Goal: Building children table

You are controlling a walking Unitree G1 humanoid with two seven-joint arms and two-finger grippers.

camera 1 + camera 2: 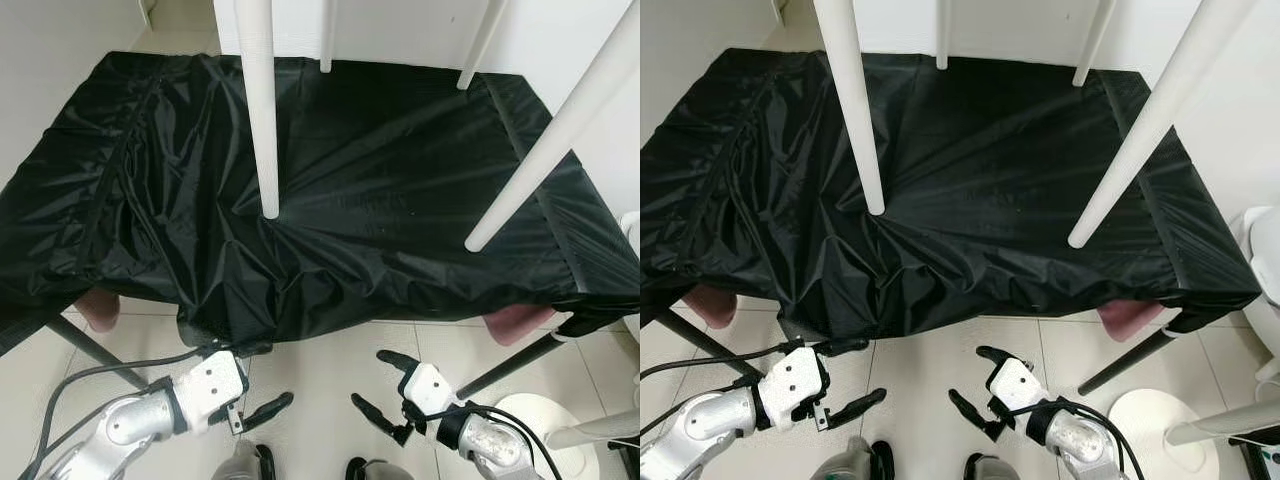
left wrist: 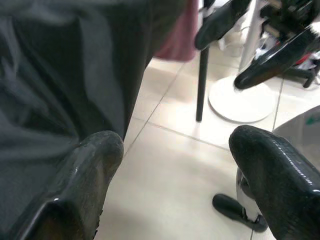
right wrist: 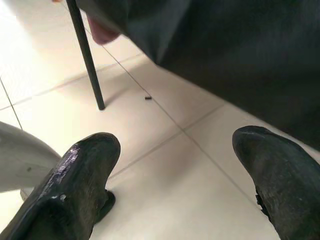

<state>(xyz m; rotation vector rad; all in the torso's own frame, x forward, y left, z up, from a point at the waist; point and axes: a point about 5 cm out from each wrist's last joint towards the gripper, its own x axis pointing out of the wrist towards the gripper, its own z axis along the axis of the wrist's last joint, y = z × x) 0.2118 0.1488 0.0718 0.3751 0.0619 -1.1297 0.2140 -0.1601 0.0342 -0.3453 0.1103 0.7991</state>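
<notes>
Across the scene, a black cloth [image 1: 330, 190] drapes a bench, its near edge hanging over pale floor tiles [image 1: 320, 370]. Four white table legs [image 1: 258, 110] stand upright on the cloth. Below the near edge, the left gripper [image 1: 240, 385] and right gripper [image 1: 385, 390] hover spread, empty, well apart.

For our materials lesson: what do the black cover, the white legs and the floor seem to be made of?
Black cover: thin synthetic cloth, perhaps nylon; it creases sharply and has a slight sheen.
White legs: smooth round tapered poles, matt white; painted wood or plastic, the look leaves it open.
Floor: pale glazed tiles, likely ceramic; grout lines and soft glare show.
</notes>
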